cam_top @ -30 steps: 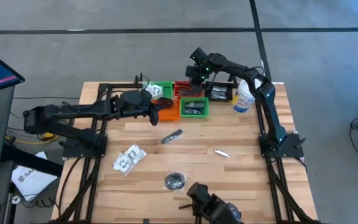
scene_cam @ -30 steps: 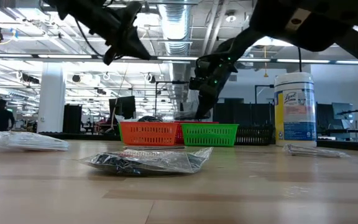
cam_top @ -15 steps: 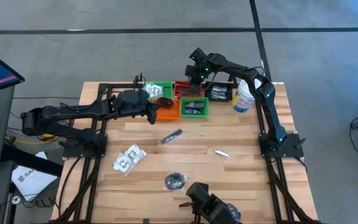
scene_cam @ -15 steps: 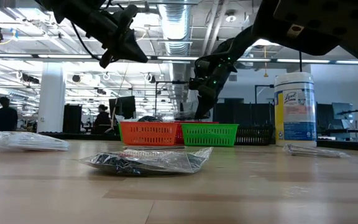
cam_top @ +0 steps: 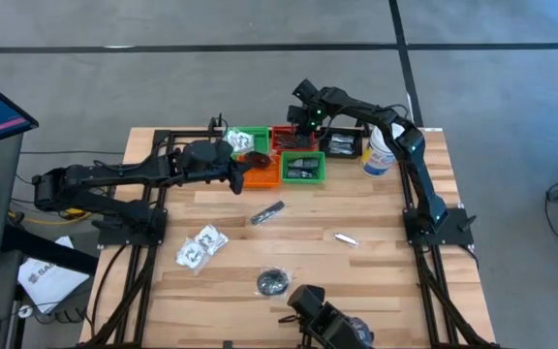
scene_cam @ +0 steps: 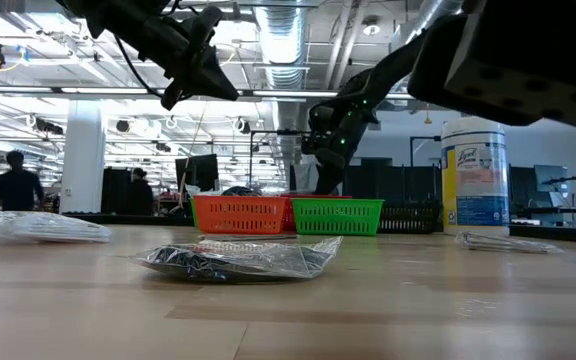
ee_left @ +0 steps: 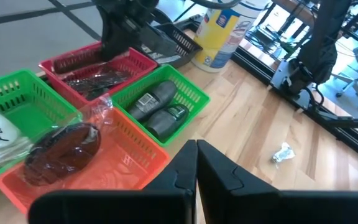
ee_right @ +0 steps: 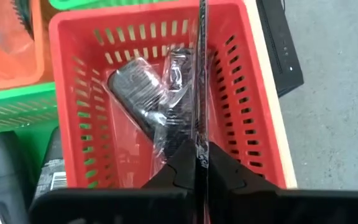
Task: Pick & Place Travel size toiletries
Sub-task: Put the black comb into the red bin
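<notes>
five loose toiletry packets [cam_top: 273, 282] lie on the table [cam_top: 376, 252]; both arms' jaws are together.

packets [cam_top: 200, 246] left, sachet [cam_top: 345, 238] right

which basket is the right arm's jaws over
The red basket, holding wrapped black combs. The right gripper hangs over it, jaws shut; the green and orange baskets sit beside it.

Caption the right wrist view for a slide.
Shut right gripper above red tray holding plastic-wrapped black combs.
</notes>
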